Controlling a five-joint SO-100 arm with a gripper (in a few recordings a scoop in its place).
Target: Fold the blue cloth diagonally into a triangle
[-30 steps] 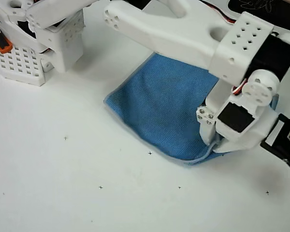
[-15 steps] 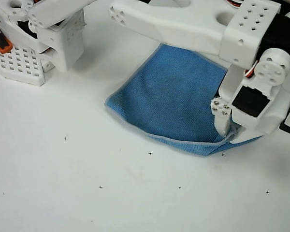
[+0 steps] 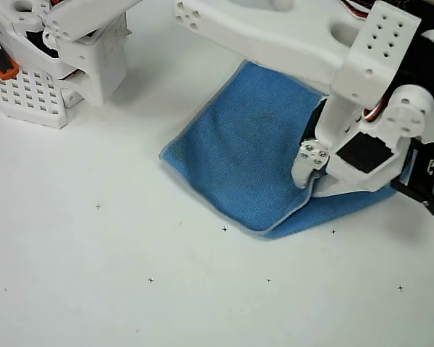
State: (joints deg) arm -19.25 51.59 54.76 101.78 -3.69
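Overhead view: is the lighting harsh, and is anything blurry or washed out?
In the overhead view the light is soft and even; the white arm casts only a faint grey shadow on the white table; the medium-blue microfibre cloth is sharp enough to show its weave; the white two-finger gripper looks bright but keeps its edges; no glare spots.

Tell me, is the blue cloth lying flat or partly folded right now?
Partly folded. In the overhead view, the blue cloth has one corner lifted at the gripper, its pale edging raised over a lower blue layer.
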